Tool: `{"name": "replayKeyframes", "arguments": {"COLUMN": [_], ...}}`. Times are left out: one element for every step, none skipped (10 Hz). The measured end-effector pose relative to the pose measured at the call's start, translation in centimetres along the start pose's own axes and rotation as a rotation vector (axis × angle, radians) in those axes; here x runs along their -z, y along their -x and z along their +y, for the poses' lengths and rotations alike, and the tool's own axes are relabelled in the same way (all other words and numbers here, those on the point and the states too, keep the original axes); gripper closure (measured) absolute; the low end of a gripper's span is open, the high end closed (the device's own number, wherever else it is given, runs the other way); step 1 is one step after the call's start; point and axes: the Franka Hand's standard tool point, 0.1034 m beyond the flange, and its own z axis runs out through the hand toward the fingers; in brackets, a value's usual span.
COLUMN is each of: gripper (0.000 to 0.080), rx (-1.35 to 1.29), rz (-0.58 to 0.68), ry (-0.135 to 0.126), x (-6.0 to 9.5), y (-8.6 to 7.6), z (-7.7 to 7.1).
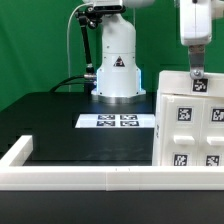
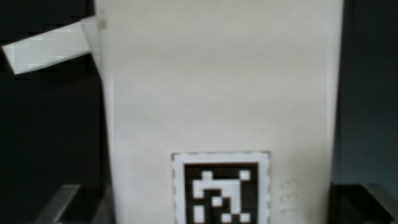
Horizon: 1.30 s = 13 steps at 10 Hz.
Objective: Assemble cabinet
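Above the cabinet (image 1: 190,118) the end effector (image 1: 197,76) hangs at its top edge — its fingers are apart. Beside the marker board (image 1: 116,121), the cabinet stands on the black surface (image 1: 60,125) toward the exterior view's right, tags facing outward.

One large white boxy tagged cabinet (image 1: 189,120) stands on the one black counter (image 1: 60,125). One flat white marker board (image 1: 117,122) lies there, showing four square tags. One white robot arm (image 1: 113,55) is present, bearing one hand (image 1: 197,75).
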Motion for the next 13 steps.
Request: {"name": "replayKeyframes", "arguments": {"gripper": [0.0234, 0.0234, 0.0051, 0.0051, 0.0008, 0.0002, 0.0002, 0.0002, 0.0003, 0.0003, 0.0003, 0.0003, 0.0003], "rx": [0.003, 0.011, 0.034, 0.053, 0.076, 0.086, 0.108, 0.132, 0.140, 0.284, 0.435, 0.537, 0.687], "rz": [-0.008, -0.013, -0.018, -0.019, -0.023, -0.032, -0.041, -0.039, -0.038, -0.032, -0.034, -0.037, -0.042], "ry": [0.001, 0.003, 0.002, 0.000, -0.004, -0.010, -0.014, -0.011, -0.008, 0.019, 0.028, 0.034, 0.033], "x": [0.0, 0.0, 0.0, 0.1, 0.4, 1.0, 1.3, 1.1, 1.0, 0.8, 1.0, 1.3, 1.4], "y": [0.1, 0.3, 0.4, 0.5, 0.7, 1.2, 1.4, 1.4, 1.4, 1.4, 1.6, 1.7, 1.7], "z": [0.0, 0.1, 0.1, 0.1, 0.1, 0.2, 0.3, 0.3, 0.4, 0.6, 0.2, -0.3, -0.7]}}
